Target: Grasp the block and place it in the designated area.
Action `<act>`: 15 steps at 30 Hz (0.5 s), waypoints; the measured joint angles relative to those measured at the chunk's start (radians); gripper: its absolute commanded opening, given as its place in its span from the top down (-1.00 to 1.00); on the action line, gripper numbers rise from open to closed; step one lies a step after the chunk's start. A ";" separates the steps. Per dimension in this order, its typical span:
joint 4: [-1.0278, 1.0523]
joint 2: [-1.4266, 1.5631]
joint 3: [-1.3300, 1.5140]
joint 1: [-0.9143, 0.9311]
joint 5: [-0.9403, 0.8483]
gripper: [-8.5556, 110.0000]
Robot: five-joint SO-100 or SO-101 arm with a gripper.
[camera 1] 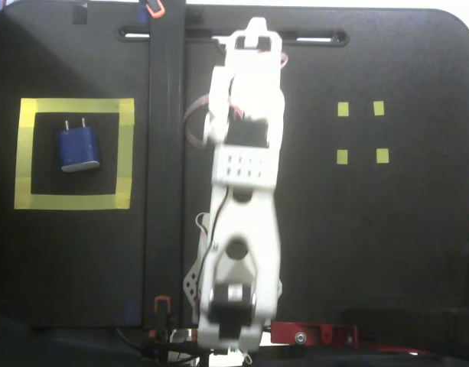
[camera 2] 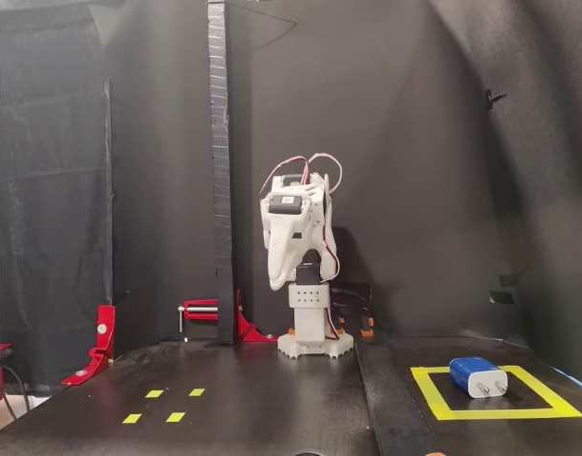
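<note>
The dark-blue block [camera 1: 79,147] with two silvery prongs lies flat inside the designated area, a square of wide yellow tape [camera 1: 73,107], at the left in a fixed view. In the other fixed view the block [camera 2: 478,374] lies in the yellow square [camera 2: 433,391] at the lower right, prongs toward the camera. The white arm is stretched out forward from its base over the middle of the table, far from the block. My gripper [camera 1: 252,38] [camera 2: 279,280] points mostly forward and a little down, with its jaws together and holds nothing.
Four tiny yellow markers [camera 1: 360,131] [camera 2: 162,405] sit on the black table on the side opposite the square. A black bar lies flat between arm and square. Red clamps [camera 1: 311,334] [camera 2: 215,313] sit by the arm's base.
</note>
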 measured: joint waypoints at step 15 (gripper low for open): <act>-0.104 0.411 0.387 -0.020 -0.012 0.86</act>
